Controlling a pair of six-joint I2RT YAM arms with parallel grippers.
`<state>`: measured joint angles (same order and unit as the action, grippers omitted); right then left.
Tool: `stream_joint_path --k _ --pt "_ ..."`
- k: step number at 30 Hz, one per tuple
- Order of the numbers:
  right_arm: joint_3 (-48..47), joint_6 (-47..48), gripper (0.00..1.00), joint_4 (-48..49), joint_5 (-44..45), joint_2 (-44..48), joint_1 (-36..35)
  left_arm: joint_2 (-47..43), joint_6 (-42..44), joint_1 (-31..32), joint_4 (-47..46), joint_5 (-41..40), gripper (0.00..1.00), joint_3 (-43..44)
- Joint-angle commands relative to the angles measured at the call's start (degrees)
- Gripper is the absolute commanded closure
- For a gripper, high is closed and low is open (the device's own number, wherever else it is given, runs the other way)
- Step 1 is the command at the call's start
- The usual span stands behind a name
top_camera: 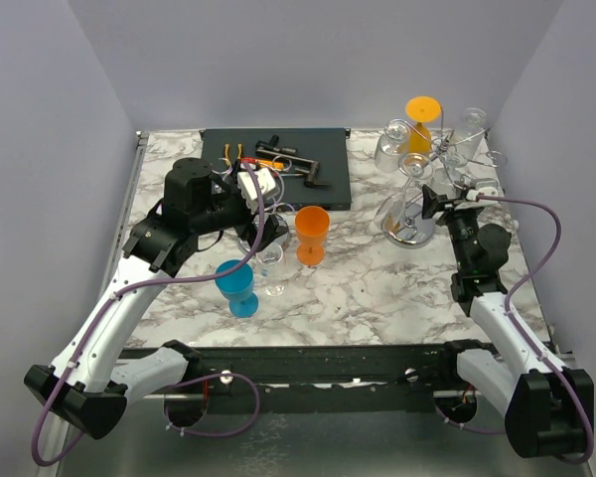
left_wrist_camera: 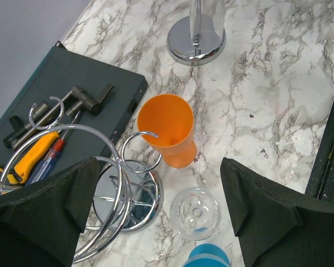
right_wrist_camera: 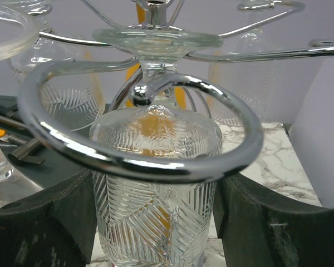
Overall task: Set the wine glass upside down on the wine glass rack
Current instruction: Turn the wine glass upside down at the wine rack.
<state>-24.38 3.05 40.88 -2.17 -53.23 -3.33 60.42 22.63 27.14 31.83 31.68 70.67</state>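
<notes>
Wine glass (right_wrist_camera: 156,189), clear and ribbed, is gripped upside down by the bowl between the fingers of the right gripper (right_wrist_camera: 156,228), foot uppermost, at the wine glass rack (right_wrist_camera: 139,161), whose nearest ring crosses before it. The left gripper (left_wrist_camera: 158,194) is held wide open over a clear glass (left_wrist_camera: 195,212), an orange cup (left_wrist_camera: 168,130) at 12 o'clock beyond it.
</notes>
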Motion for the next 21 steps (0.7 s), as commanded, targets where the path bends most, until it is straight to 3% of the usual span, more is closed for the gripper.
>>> stream_joint_path --k 1,21 --pt "-2.6 1.4 1.0 0.8 -3.5 2.4 0.3 -1.1 0.8 0.1 -1.0 1.3 0.01 -0.9" --pt "-1.1 0.9 0.99 -6.2 -6.3 11.6 0.3 -1.2 0.6 0.1 -1.7 1.8 0.01 -0.7"
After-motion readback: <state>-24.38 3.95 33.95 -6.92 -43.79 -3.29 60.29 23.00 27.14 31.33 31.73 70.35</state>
